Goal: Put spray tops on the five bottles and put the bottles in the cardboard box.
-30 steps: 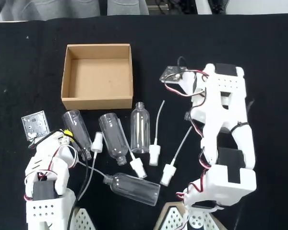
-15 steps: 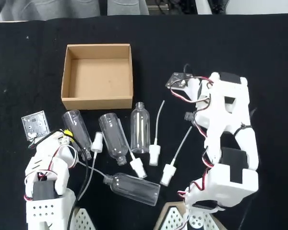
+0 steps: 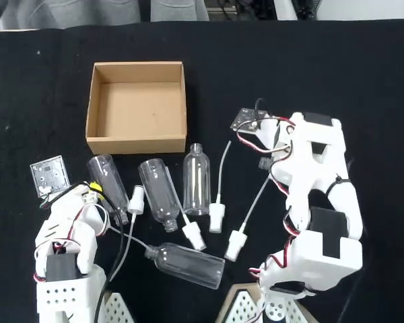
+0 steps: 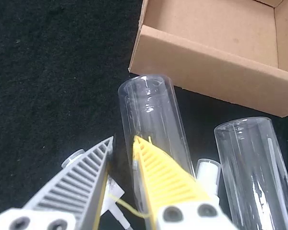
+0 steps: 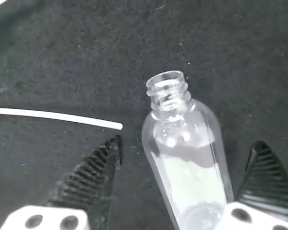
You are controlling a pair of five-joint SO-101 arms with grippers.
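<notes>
Several clear bottles lie without tops in front of the cardboard box [image 3: 138, 108]. The leftmost bottle [image 3: 108, 182] [image 4: 151, 124] lies against the yellow finger [image 4: 158, 177] of my left gripper [image 4: 123, 140], which is open only a little with no bottle between its fingers. My right gripper [image 5: 187, 141] is wide open above another bottle [image 5: 187, 158] [image 3: 196, 178], whose open neck [image 5: 167, 88] points away from it. Spray tops with long tubes [image 3: 217, 217] [image 3: 237, 243] [image 3: 194, 234] [image 3: 136, 200] lie between the bottles.
One more bottle [image 3: 185, 264] lies crosswise near the front, between the two arm bases. The right arm [image 3: 316, 195] stands folded at the right. A white tube end [image 5: 62, 116] lies beside the bottle under the right gripper. Black cloth covers the table.
The right arm's wrist has shifted a little toward the near side and lower over the bottles. The left arm and the objects have not moved.
</notes>
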